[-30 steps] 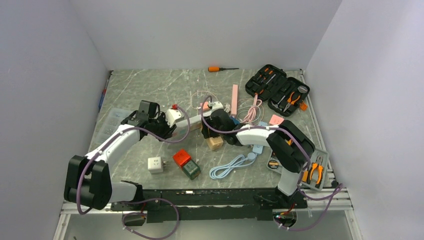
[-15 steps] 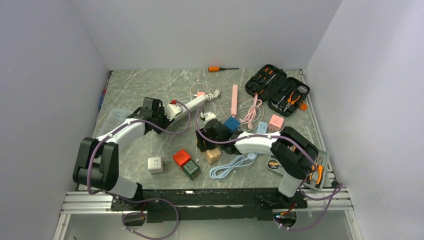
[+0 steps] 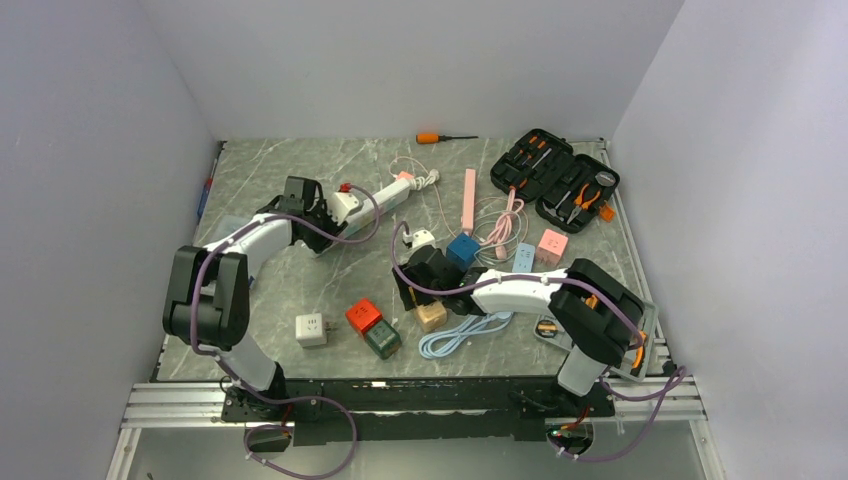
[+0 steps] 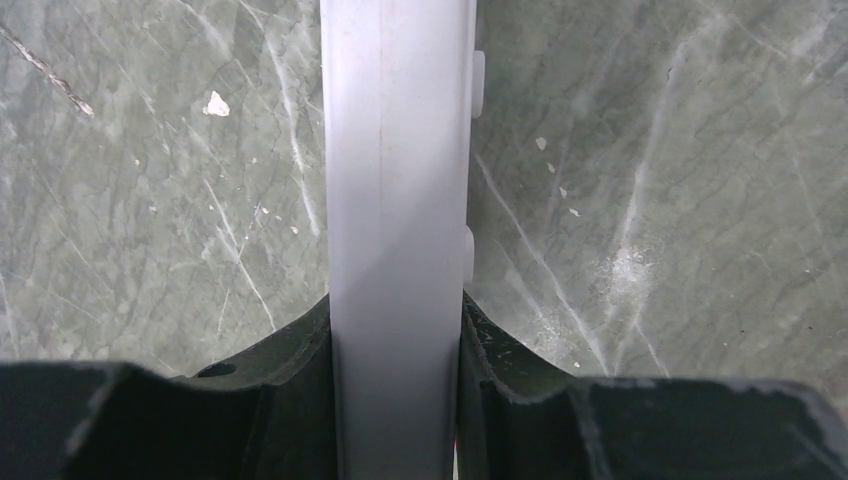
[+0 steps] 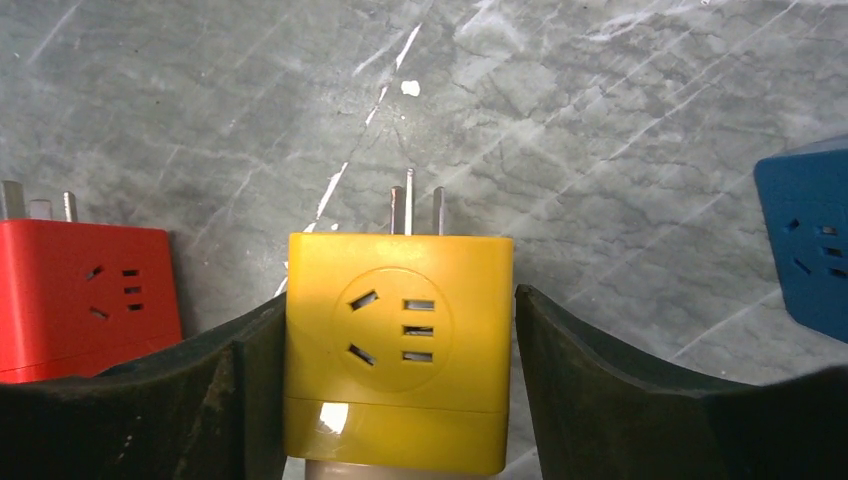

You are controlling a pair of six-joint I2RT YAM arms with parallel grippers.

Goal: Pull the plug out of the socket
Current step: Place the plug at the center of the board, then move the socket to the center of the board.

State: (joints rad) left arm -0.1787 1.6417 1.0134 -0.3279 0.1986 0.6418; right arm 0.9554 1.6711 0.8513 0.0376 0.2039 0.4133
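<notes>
Where the veined grey-green desk point(image 3: 290, 290) is enclosed by plain pale walls point(image 3: 400, 60), the white power strip point(image 4: 397, 150) is clamped by the left gripper point(image 3: 322, 216). Well apart, near centre, the yellow plug cube point(image 5: 395, 360) is flanked by the right gripper point(image 5: 400, 305); whether it is gripped cannot be told.

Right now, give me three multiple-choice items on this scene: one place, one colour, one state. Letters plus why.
1. In the right wrist view, what lies left of the yellow cube?
A) blue cube B) red cube C) pliers
2. What colour is the handle of the screwdriver at the far edge of the table?
A) green B) black C) orange
3. The left hand is:
A) shut on the white power strip B) open, holding nothing C) shut on the red cube

B: red sits at that view's left edge.
C: the top view shows an orange handle.
A: its fingers press both sides of the strip.
</notes>
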